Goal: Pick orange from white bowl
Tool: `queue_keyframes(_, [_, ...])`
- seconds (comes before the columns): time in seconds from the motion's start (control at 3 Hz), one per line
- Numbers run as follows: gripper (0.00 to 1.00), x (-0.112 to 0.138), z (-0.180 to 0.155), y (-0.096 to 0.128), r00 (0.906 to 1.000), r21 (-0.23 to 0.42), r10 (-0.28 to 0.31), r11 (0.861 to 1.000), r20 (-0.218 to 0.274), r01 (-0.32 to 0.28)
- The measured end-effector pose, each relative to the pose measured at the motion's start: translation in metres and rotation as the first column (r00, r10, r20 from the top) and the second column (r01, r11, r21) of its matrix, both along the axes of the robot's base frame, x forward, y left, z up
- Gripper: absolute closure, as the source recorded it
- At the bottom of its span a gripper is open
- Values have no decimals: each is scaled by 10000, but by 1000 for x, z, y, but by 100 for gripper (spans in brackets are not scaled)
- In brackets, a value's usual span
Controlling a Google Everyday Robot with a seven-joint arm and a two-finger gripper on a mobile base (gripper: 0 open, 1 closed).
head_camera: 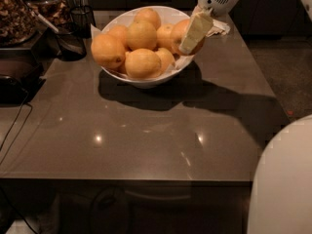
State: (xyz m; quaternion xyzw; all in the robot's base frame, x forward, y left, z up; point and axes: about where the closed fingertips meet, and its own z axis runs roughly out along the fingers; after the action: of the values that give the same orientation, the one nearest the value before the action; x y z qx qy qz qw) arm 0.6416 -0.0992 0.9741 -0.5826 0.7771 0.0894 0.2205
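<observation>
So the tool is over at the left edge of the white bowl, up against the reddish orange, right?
Not quite. The camera view shows the tool at the right edge of the white bowl, not the left. It is up against the reddish orange, as you said.

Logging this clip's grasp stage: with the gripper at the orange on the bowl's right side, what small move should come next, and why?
Probably a short, straight lift. The gripper sits against the orange at the right rim of the white bowl, and paler fruits crowd its left, so rising vertically seems least likely to nudge them.
</observation>
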Motion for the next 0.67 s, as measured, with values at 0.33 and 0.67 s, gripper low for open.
queue_keyframes(0.33, [100, -18, 11, -6, 9982, 866, 508, 9948, 333, -535])
queue_keyframes(0.67, [100, -18, 15, -2, 9974, 803, 542, 9951, 471, -579])
